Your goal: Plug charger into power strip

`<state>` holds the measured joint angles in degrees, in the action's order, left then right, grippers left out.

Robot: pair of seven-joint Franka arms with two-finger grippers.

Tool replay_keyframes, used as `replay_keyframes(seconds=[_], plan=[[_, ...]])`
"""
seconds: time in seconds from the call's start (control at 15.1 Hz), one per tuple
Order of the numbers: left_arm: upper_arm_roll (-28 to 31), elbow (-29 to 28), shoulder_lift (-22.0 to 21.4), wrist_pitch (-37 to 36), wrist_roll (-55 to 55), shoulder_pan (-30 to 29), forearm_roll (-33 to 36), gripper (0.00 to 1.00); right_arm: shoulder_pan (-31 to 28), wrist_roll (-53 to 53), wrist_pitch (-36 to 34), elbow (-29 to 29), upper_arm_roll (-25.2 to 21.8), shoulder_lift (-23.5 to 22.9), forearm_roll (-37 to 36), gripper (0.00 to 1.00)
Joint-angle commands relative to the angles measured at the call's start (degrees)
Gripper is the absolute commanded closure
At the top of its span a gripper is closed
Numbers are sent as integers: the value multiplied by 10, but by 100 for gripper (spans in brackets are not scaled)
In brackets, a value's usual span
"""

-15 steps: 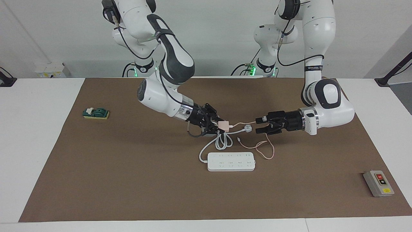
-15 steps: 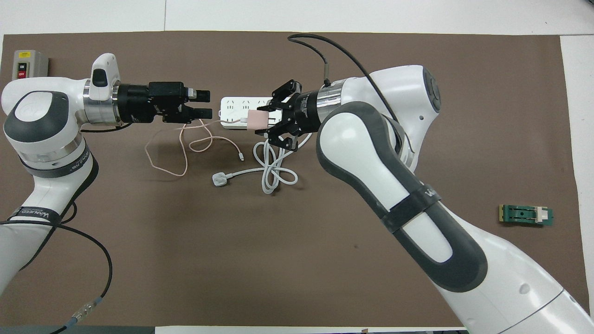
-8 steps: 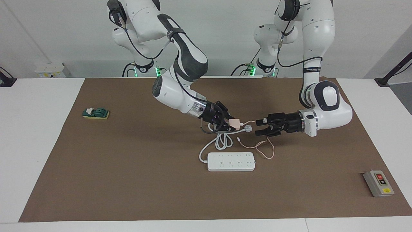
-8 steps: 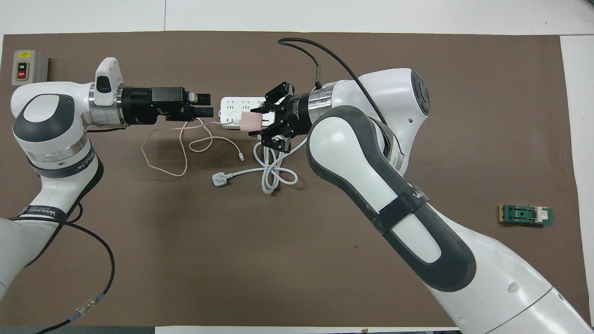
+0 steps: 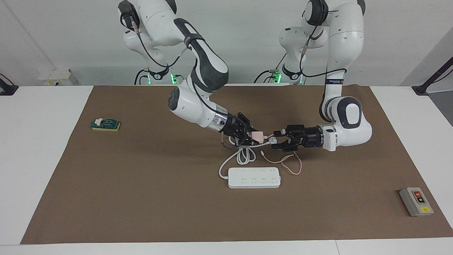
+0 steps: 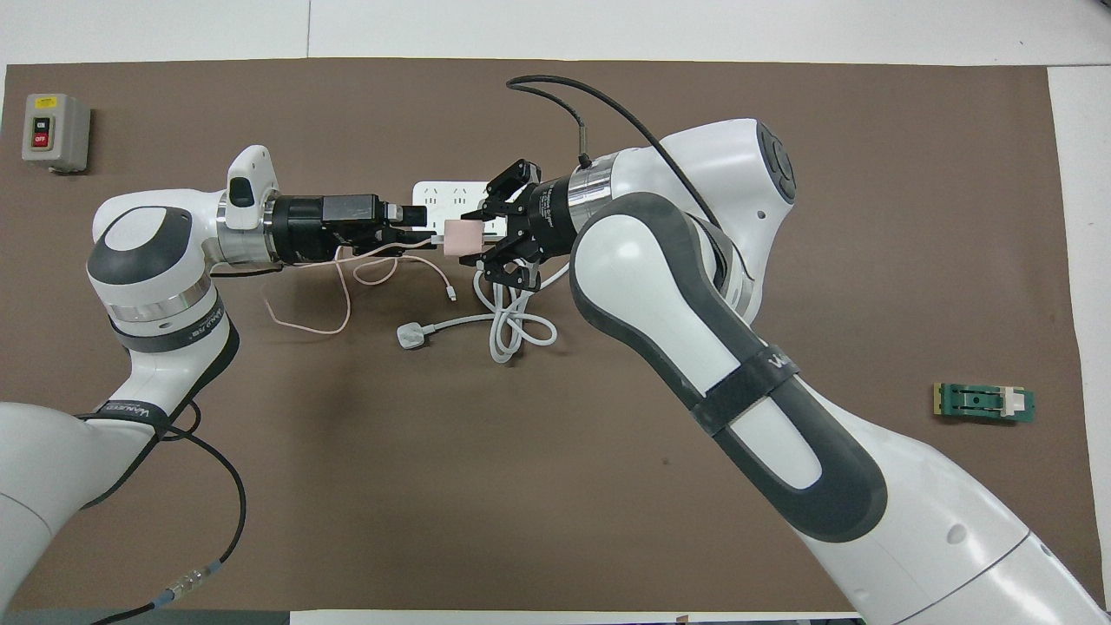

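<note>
**Midway: charger lifted, socket still waiting**

Clearly the plugging itself remains to be done. The charger (image 5: 258, 135), a small pale pink cube, is held off the mat, clamped in the right gripper (image 5: 255, 139), over the white coiled cord (image 5: 244, 156) near the middle of the tabletop. Its thin pink cable (image 5: 292, 166) trails down and loops on the mat. The left gripper (image 5: 275, 141), fingers spread, is level with the charger and just beside it, possibly touching the cable end, though that is hard to judge. The power strip (image 5: 254, 177) lies flat, every outlet unoccupied, closer to the tabletop's edge away from the robots. The charger must yet be turned prongs-down and pressed in.
</note>
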<state>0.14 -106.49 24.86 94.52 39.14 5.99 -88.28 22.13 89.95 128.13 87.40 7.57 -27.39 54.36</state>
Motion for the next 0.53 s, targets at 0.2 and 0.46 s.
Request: replay_keyframes(seconds=[0.2,0.46], plan=[[3,-35,-13,-14,12,11,-51,0,-2,-8,-9,-19,1,-11,-10,100],[-14,-38,-16,-14,11,11,-65,0,-2,-8,-8,-19,1,-11,-10,100]])
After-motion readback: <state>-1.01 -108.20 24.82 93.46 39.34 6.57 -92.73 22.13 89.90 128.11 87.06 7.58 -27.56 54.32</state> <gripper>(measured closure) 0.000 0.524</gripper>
